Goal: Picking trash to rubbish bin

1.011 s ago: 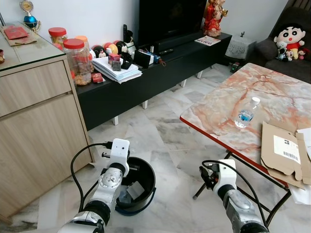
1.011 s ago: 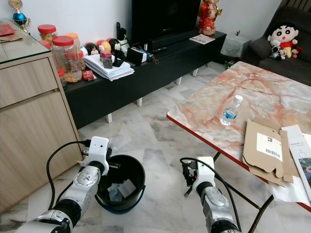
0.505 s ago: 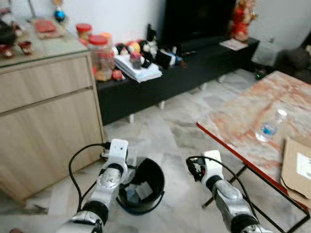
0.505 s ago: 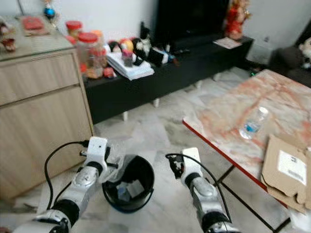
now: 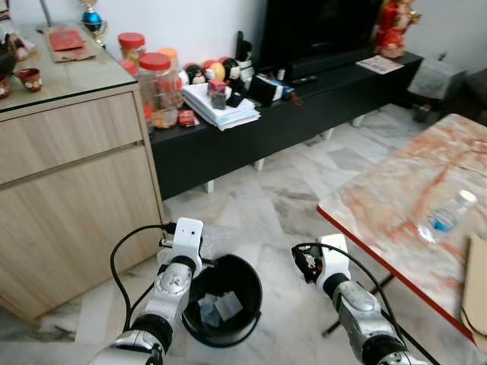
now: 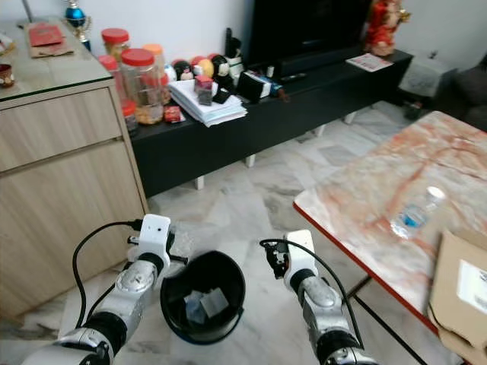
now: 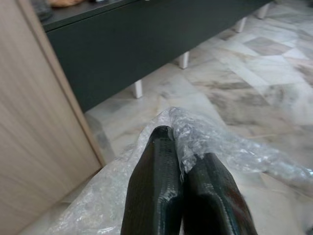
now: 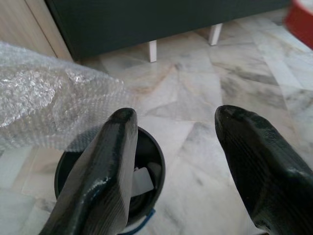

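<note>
Marble floor tiles (image 5: pixel 251 205) run between a pale wooden cabinet (image 5: pixel 68 190) and a long black TV bench (image 5: pixel 274 122), and on them stands the black rubbish bin (image 5: pixel 222 308), the landmark for everything below. Some pieces of trash, pale scraps of paper or card, already lie in the bottom of the bin, so part of the job looks done.

What is in hand now is a sheet of clear bubble wrap (image 7: pixel 215 142). The left gripper (image 7: pixel 182 188) has its two black fingers pressed together on a fold of it, and the sheet billows out around and ahead of them. In the eye views the left arm reaches forward so that its wrist sits at the cabinet-side rim of the bin, with the wrap bunched just beyond the rim toward the bench; it seems not yet over the opening. My judgement is that the drop is the step remaining for this piece.

The right gripper (image 8: pixel 183 161) holds nothing; its fingers are spread wide, looking down on the bin from the opposite side.

Beyond the bin on the right arm's side, a marble-patterned table (image 5: pixel 396 205) carries a plastic water bottle (image 5: pixel 445 217) and a flattened cardboard box (image 6: pixel 460 293), which may be further trash to collect.
</note>
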Motion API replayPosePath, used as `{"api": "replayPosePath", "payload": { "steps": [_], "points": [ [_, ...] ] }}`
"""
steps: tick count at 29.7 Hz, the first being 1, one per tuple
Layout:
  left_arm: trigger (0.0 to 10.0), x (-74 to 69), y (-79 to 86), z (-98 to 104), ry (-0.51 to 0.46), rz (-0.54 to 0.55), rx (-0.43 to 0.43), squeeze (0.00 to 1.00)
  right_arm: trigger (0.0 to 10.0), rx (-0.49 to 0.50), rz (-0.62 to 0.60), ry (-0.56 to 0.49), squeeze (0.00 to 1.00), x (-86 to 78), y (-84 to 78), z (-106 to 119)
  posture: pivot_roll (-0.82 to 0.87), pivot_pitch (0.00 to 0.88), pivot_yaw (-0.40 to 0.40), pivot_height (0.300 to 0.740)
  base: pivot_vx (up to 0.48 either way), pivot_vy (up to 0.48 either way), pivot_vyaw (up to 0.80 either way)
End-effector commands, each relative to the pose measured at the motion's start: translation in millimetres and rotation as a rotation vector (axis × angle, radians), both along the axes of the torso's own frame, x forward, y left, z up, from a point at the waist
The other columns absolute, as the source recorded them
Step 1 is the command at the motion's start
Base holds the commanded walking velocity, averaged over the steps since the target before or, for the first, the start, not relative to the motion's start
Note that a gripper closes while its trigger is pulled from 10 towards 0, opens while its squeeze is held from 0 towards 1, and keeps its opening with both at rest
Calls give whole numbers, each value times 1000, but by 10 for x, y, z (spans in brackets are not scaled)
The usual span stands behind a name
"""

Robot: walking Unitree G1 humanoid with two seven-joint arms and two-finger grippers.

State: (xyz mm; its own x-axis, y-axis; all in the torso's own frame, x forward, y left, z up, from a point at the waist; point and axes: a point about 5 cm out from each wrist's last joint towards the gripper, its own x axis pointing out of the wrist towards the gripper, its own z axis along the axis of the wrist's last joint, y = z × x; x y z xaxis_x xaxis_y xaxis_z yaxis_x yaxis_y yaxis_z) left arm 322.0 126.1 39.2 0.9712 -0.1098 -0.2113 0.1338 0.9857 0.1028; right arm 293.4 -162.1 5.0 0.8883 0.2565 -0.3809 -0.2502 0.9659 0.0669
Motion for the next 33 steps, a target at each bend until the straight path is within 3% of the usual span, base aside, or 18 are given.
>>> {"api": "replayPosePath", "payload": {
  "steps": [1,16,22,27,30,33],
  "points": [
    [10000,24,-33,25,-6,-9,5,0,10000,-12,-2,-12,0,33,-32,39,88,0,-134,740,352,0,0],
    [10000,26,-24,41,-19,-4,-9,0,10000,-48,22,0,0,9,-14,9,88,0,-134,740,350,0,0],
    [10000,20,-37,41,-22,-10,-19,0,10000,-29,34,7,0,1,-14,5,89,0,-133,740,0,0,0],
    [10000,-1,-58,8,-2,-26,-27,0,10000,-9,116,40,0,-23,67,-18,85,0,-133,740,0,0,0],
    [10000,-18,-97,-30,33,-55,-25,0,10000,-28,271,113,0,-98,179,-83,83,0,-133,740,0,0,0],
    [10000,-32,-121,-45,47,-66,-35,0,10000,-8,335,119,0,-118,223,-72,83,0,-133,740,0,0,0]
  ]
}}
